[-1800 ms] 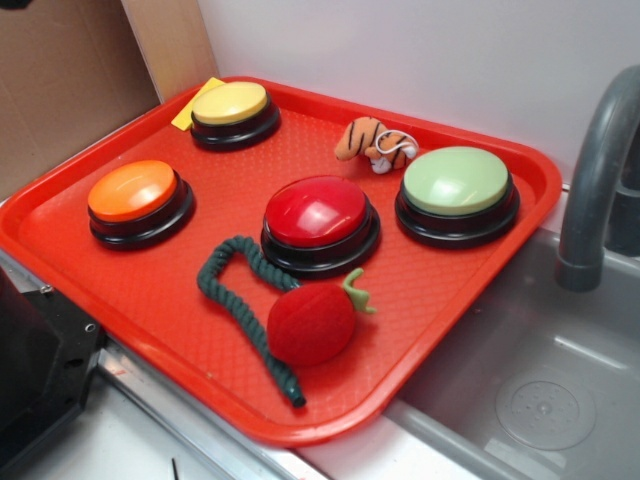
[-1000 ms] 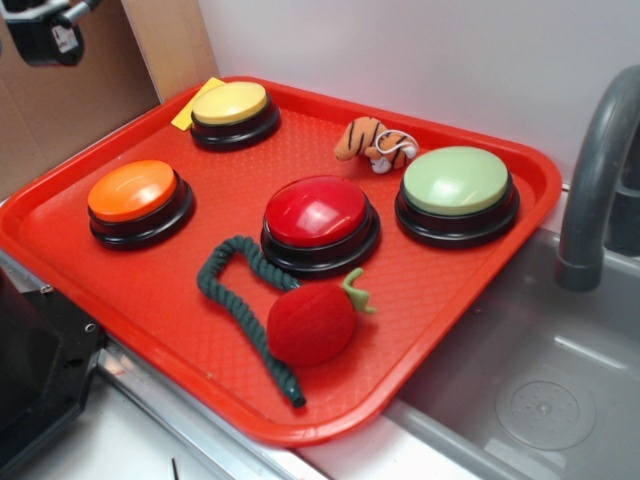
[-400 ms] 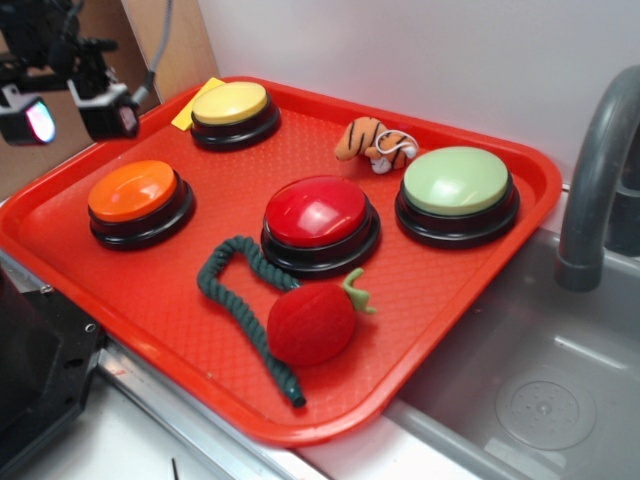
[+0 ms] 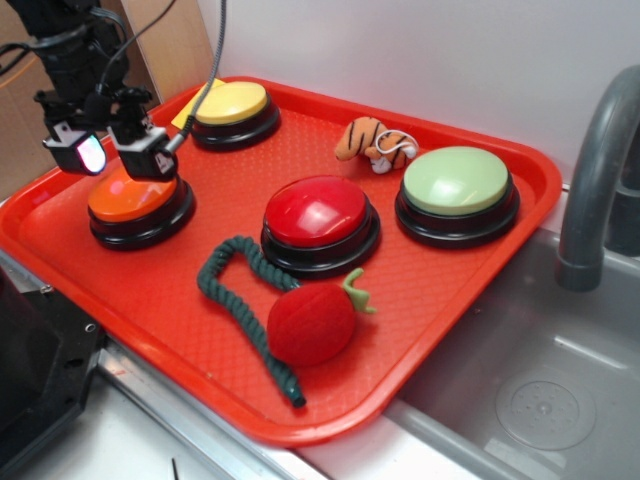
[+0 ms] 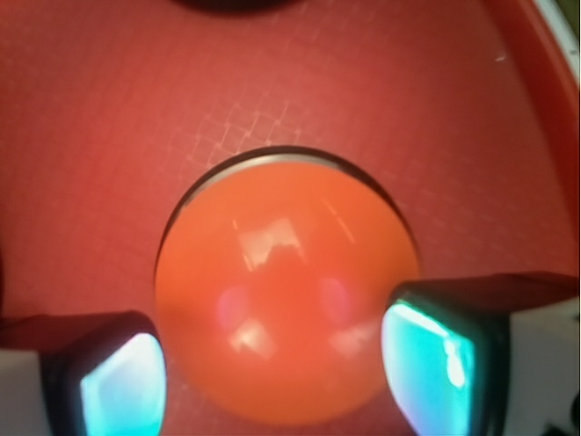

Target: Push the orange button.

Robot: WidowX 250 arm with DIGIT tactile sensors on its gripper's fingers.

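A toy kitchen setup: grey faucet (image 4: 597, 190) over a sink basin (image 4: 530, 390), beside a red tray (image 4: 150, 310)

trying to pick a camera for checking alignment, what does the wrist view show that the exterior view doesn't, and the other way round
Only the wrist view looks straight down on the orange button, its dome sitting between the two open fingers.

Only the exterior view shows the rest of the red tray: the yellow button, red button, green button, green rope, plush strawberry, striped toy and faucet.

Both show the gripper open over the orange button.
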